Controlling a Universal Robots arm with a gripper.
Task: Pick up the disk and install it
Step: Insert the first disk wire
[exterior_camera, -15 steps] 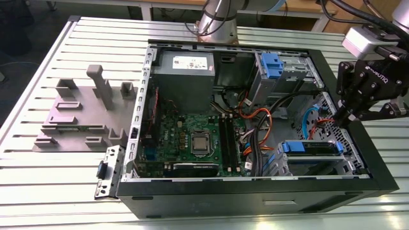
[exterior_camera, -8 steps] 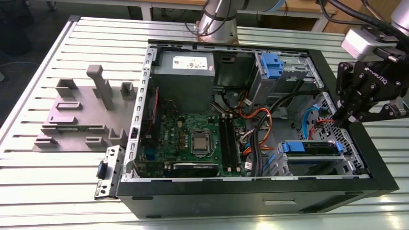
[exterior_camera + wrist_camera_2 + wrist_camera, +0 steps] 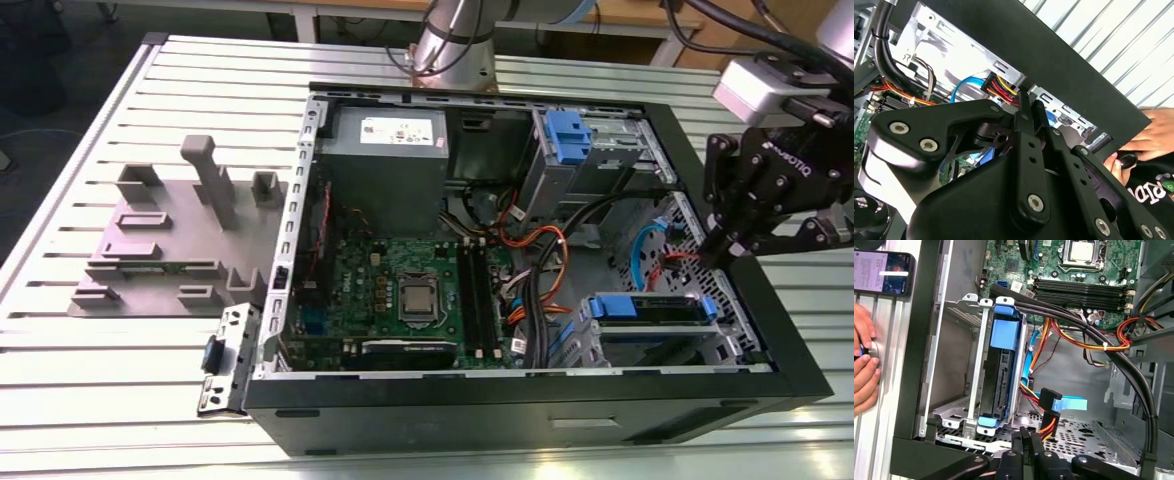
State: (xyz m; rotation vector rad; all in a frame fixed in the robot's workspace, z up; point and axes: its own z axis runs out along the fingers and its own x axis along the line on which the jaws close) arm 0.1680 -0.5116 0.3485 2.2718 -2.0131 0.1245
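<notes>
The disk [image 3: 650,308] sits in the metal drive cage at the near corner of the open computer case, on the exterior view's right, with its blue carrier showing. In the first wrist view the disk [image 3: 1002,377] stands on edge inside that cage, a blue handle at its end. My black gripper [image 3: 733,250] hovers over the case's side wall on the exterior view's right, a short way from the cage. In both wrist views the gripper [image 3: 1029,436] [image 3: 1026,111] is shut on a red-and-yellow power cable. A black connector [image 3: 1050,405] on a blue flat cable lies loose beside the cage.
A grey power supply [image 3: 386,140], the motherboard [image 3: 407,285] and a second blue carrier [image 3: 567,135] are in the case. Bundled cables [image 3: 1089,340] cross its middle. A grey fixture [image 3: 174,240] stands on the slatted table. A person's hands [image 3: 864,365] and a phone [image 3: 884,272] are beside the case.
</notes>
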